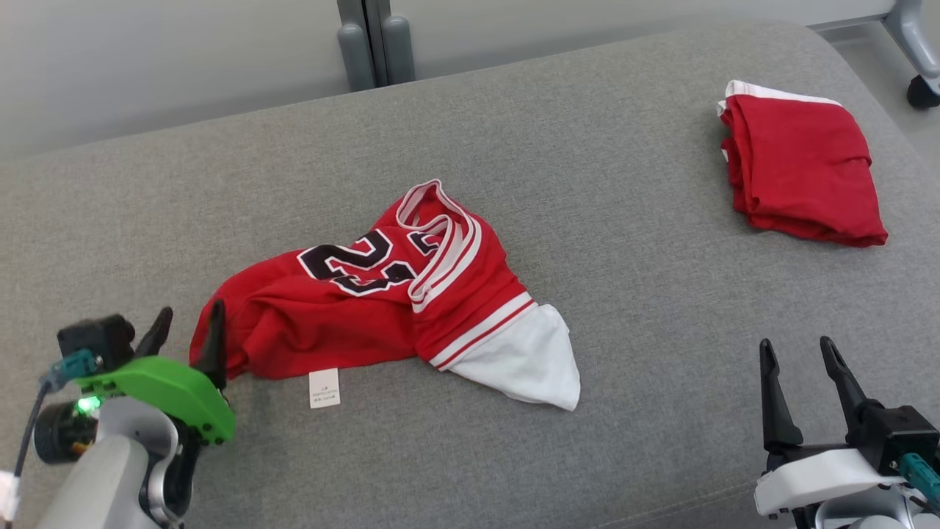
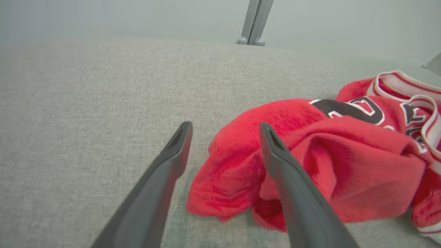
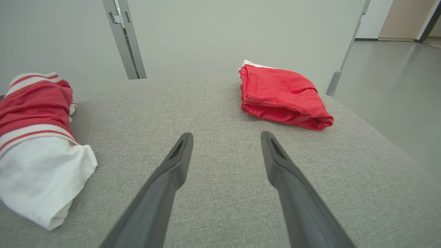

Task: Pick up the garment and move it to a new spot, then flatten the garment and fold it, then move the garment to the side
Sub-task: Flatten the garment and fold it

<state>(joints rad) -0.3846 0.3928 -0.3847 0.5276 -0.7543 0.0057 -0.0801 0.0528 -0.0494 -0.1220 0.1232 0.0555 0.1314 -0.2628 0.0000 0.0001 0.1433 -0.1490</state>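
Note:
The garment (image 1: 382,301) is a red jersey with a black number, white-striped trim and a white lining, lying crumpled in the middle of the grey cushion (image 1: 587,147). My left gripper (image 1: 189,323) stands open at the jersey's left edge, its right finger over the red cloth (image 2: 241,165) and its left finger over bare cushion, nothing clamped between them. At the lower right my right gripper (image 1: 799,351) is open above bare cushion, apart from the jersey, whose white end (image 3: 38,179) shows at the left of the right wrist view.
A second red garment (image 1: 804,165) lies folded at the cushion's far right, also visible as a folded red bundle (image 3: 282,94). A grey post (image 1: 376,40) stands behind the cushion. The floor (image 3: 396,86) drops away past the right edge; a caster wheel (image 1: 922,92) is there.

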